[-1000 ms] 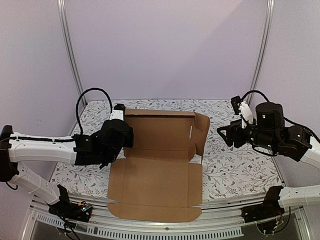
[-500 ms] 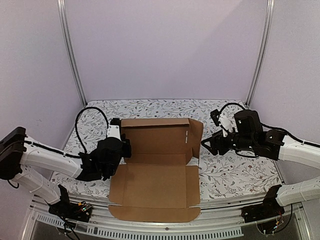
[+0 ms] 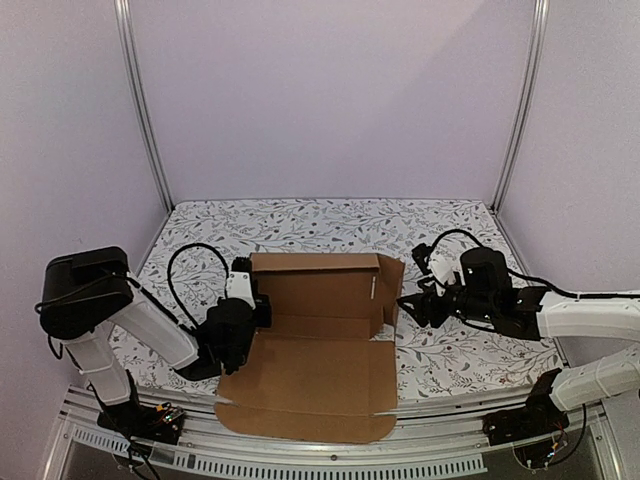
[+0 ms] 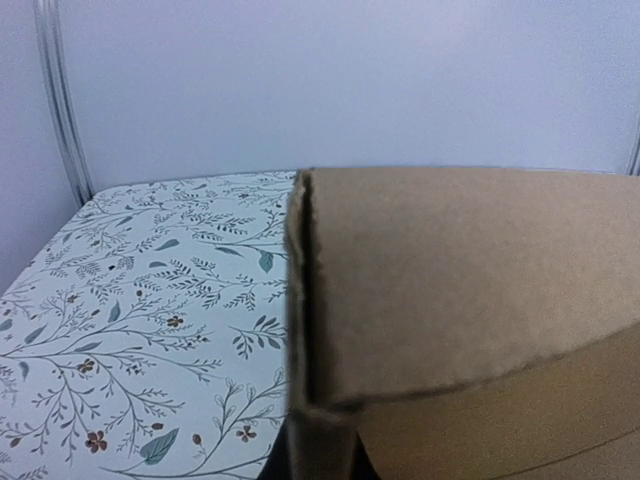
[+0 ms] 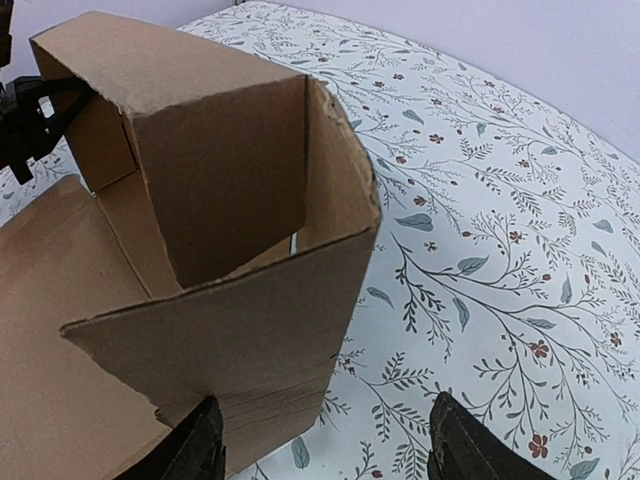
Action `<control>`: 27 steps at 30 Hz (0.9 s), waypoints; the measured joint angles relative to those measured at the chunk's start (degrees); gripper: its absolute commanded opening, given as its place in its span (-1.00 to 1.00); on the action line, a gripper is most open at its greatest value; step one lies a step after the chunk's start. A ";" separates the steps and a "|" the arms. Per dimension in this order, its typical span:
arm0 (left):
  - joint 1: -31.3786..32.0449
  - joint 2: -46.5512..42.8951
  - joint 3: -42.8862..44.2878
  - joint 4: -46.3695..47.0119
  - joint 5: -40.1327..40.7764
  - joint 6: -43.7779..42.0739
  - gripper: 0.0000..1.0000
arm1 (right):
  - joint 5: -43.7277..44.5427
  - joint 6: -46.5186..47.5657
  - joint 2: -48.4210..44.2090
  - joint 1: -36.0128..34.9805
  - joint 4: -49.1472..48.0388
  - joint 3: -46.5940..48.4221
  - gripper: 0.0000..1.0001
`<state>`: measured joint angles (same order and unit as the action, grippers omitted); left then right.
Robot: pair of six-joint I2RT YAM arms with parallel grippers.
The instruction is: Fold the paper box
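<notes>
paper box (image 3: 310, 365) sat on a floral tabletop (image 3: 460, 350), lilac walls (image 3: 330, 100) behind.
right claw (image 5: 325, 455) stood released; the left claw (image 3: 243, 318) was closed on the box.

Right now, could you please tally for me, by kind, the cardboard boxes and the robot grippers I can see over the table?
paper box: 1
grippers: 2 (left gripper, right gripper)
Total: 3

Soft even lighting, faint shadows, no glare, left wrist close-up of cardboard (image 4: 450, 300) slightly blurred
</notes>
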<state>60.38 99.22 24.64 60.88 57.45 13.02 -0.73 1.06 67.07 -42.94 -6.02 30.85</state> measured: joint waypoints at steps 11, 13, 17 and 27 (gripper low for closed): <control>1.92 6.86 0.00 14.14 2.82 -7.91 -1.00 | -0.33 4.26 2.45 2.86 -7.28 -3.19 0.40; 2.10 7.17 0.02 14.99 3.10 -8.52 -1.00 | -0.31 4.59 2.43 2.89 -7.45 -3.19 0.40; 2.14 7.45 0.04 15.41 3.26 -8.74 -1.00 | -0.50 5.42 2.43 2.91 -7.45 -3.15 0.39; 2.14 8.94 0.07 16.57 3.65 -7.32 -1.00 | -3.69 5.05 4.15 3.23 -7.30 -0.70 0.34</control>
<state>62.52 108.16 24.71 77.45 61.10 5.69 -4.43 6.11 71.22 -39.70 -13.32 30.15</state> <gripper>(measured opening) 0.026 0.675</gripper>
